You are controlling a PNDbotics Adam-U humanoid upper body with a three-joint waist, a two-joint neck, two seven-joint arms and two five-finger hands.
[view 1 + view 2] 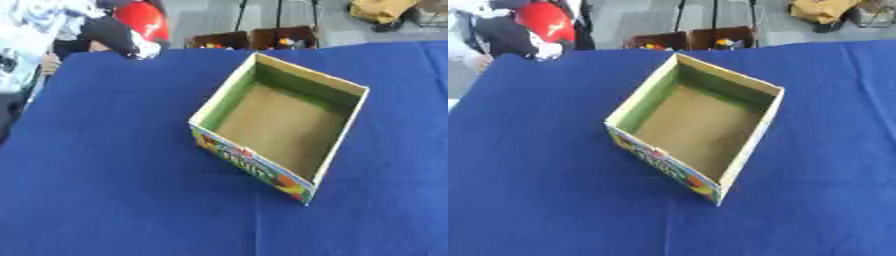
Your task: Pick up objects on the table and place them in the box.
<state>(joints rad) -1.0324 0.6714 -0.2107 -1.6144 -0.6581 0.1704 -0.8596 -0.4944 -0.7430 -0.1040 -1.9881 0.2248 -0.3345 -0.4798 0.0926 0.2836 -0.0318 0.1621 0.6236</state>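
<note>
Blue tablecloth [105, 190] is filling most of the view, w/ nothing loose lying on it that I'm seeing. The box [280, 125] is sitting open-topped mid-table, turned askew, its long axis running near-left to far-right, inside looking empty. Only my left hand is showing, so I can't tell my right fingers' state.

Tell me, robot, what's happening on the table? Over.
Right hand out of view. Box open, nothing inside, on the blue cloth. No loose objects seen on it. Nothing in the way.
</note>
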